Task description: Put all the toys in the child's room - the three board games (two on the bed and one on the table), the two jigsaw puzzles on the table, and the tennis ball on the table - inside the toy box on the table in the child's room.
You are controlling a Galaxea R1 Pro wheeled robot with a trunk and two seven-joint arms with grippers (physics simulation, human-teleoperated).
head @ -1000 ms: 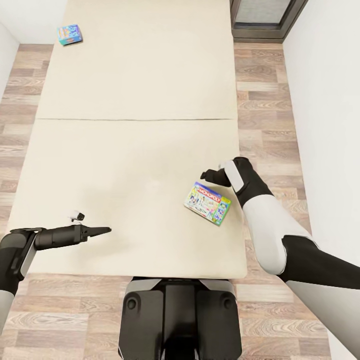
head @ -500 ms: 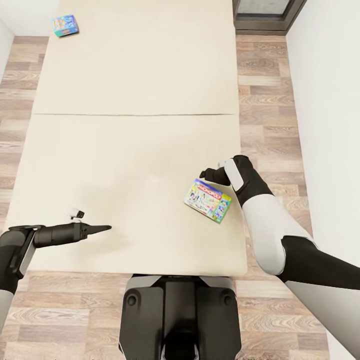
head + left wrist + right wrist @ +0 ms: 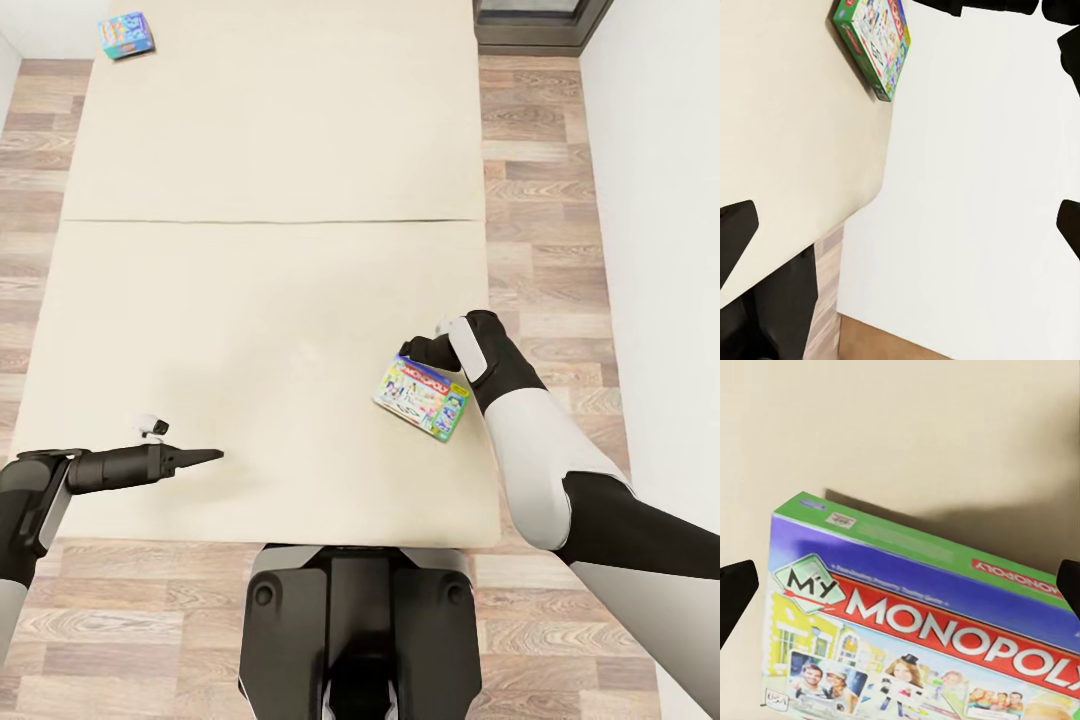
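- Green-edged board game (image 3: 423,397), lettered MY MONOPOLY in white on a red band, lies flat near the bed's (image 3: 270,300) right edge.
- Right gripper (image 3: 418,352) hovers at its far edge, fingers spread.
- Left gripper (image 3: 205,458) fingers spread too.
- Blue board game (image 3: 126,35) at far left corner.

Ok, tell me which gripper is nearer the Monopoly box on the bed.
Right. The right gripper hangs just above the Monopoly box's far edge; the left gripper sits well across the bed.
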